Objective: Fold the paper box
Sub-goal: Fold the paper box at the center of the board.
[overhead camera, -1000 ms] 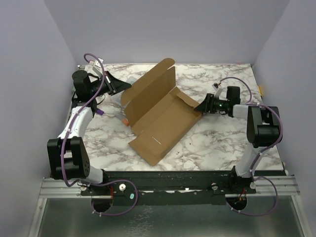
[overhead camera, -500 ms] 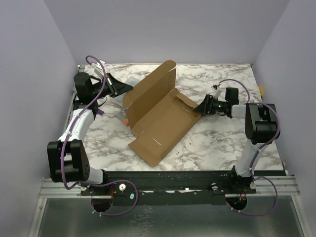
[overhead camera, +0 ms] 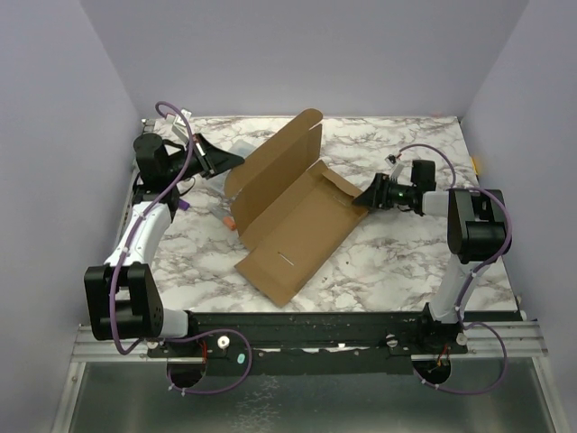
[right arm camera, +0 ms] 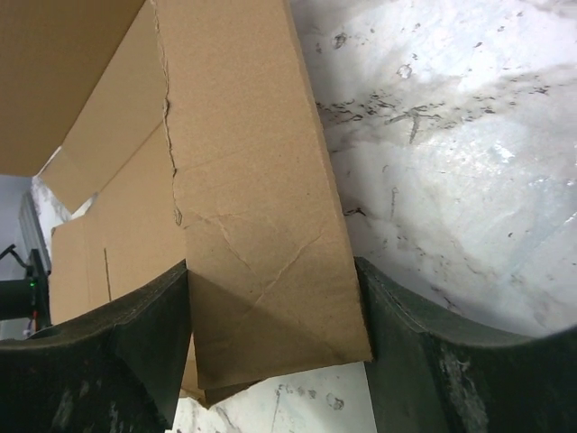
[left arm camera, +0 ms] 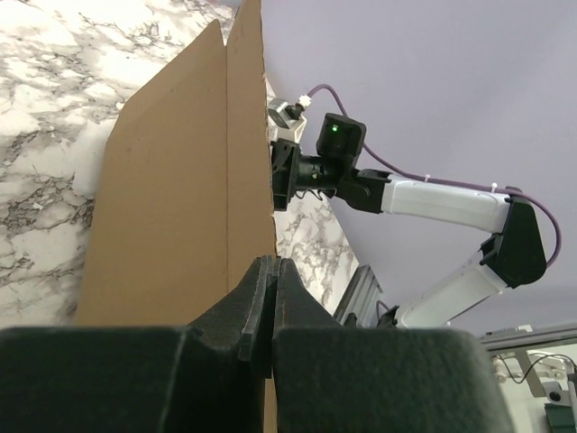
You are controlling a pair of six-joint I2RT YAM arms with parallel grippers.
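The paper box (overhead camera: 293,225) lies slantwise mid-counter (overhead camera: 397,262), with 1 long flap standing up on its left side. The left pincer (left arm camera: 270,307) is closed tight, seemingly on that flap's edge. The right pincer (right arm camera: 272,271) stands wide, with the end flap between its fingers. I'd tip that end flap up along its crease while the left steadies the wall, slowly, so the sheet doesn't skid. I can't tell whether the right fingers actually press the card.

Bright, even, diffuse light, soft faint shadows, near-field blur and edge distortion in wrist views.
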